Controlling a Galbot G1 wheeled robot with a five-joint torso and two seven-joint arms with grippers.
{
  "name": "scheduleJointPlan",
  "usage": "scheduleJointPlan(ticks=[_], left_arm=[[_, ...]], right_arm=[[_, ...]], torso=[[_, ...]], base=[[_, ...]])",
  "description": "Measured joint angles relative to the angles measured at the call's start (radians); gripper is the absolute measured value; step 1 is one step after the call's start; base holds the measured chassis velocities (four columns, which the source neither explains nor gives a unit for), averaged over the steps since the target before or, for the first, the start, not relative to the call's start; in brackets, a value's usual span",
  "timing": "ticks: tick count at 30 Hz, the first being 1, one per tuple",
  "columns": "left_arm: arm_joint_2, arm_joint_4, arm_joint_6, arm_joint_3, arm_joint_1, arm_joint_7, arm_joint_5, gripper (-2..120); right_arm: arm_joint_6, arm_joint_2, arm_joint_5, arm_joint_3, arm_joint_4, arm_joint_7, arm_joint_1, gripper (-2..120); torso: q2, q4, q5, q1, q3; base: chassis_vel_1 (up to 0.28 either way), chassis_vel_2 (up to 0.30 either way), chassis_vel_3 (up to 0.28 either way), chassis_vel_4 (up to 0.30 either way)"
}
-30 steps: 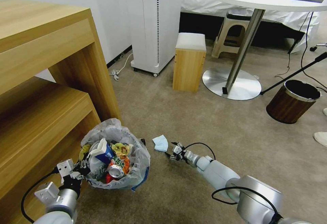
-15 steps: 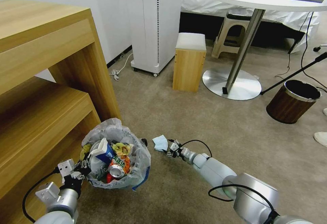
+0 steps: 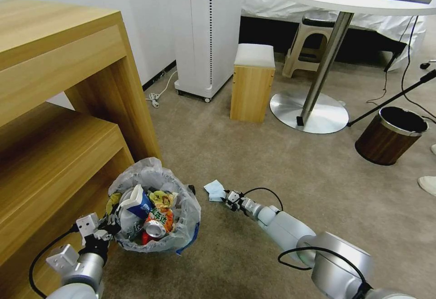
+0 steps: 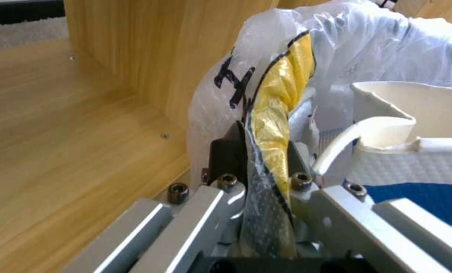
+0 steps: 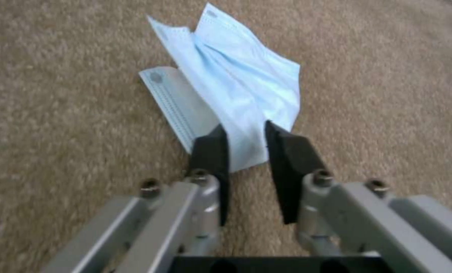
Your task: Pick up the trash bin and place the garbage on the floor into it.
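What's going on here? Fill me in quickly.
The robot is clearing litter off the carpet. Its left gripper is shut on the lined rim of the trash bin, which already holds cans, wrappers and a slipper, beside the wooden cabinet. Its right gripper is down at the floor, fingers open on either side of a blue face mask's near edge, not yet closed on it.
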Motion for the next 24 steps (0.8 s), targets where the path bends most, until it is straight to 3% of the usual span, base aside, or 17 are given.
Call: scheduleJointPlan(ticks=[3,4,5,14,19,22,23,24], left_arm=[[0.0,0.0,0.0,0.0,0.0,0.0,0.0,3],[0.0,0.0,0.0,0.0,-0.001,0.0,-0.001,3],[0.0,0.0,0.0,0.0,-0.002,0.0,-0.001,3],[0.003,0.007,0.0,0.001,-0.008,-0.003,-0.003,3],[0.009,0.022,0.0,0.001,-0.019,-0.006,-0.006,3],[0.011,0.03,0.0,0.003,-0.023,-0.007,-0.006,3],[0.012,0.034,0.001,0.004,-0.025,-0.008,-0.005,3],[0.013,0.04,0.002,0.007,-0.028,-0.008,-0.004,3]], right_arm=[[0.001,-0.001,-0.001,0.001,0.0,-0.001,-0.001,14],[0.002,-0.004,-0.002,0.004,0.0,-0.003,-0.003,2],[0.003,-0.006,-0.004,0.006,0.0,-0.004,-0.005,0],[0.022,-0.02,-0.007,0.025,0.005,-0.011,-0.017,0],[0.08,-0.051,0.004,0.053,0.029,-0.043,-0.021,0],[0.106,-0.083,0.03,0.065,0.074,-0.063,-0.03,0],[0.113,-0.116,0.078,0.061,0.134,-0.071,-0.04,0],[0.111,-0.201,0.193,0.049,0.31,-0.078,-0.068,0]], torso=[[0.0,0.0,0.0,0.0,0.0],[0.0,0.0,0.0,0.0,0.0],[0.0,0.0,0.0,0.0,0.0],[0.0,0.0,0.0,0.0,0.0],[0.0,0.0,0.0001,0.0,0.0],[0.0,0.0002,0.0002,0.0,0.0],[0.0,-0.0001,0.0001,0.0,0.0],[0.0,-0.0001,0.0004,0.0,0.0]], base=[[0.0,0.0,0.0,0.0],[0.0,0.0,0.0,0.0],[0.0,0.0,0.0,0.0],[0.0,0.0,0.0,0.0],[0.0,0.0,0.0,0.0],[0.0,0.0,0.0,0.0],[0.0,0.0,0.0,0.0],[0.0,0.0,0.0,0.0]])
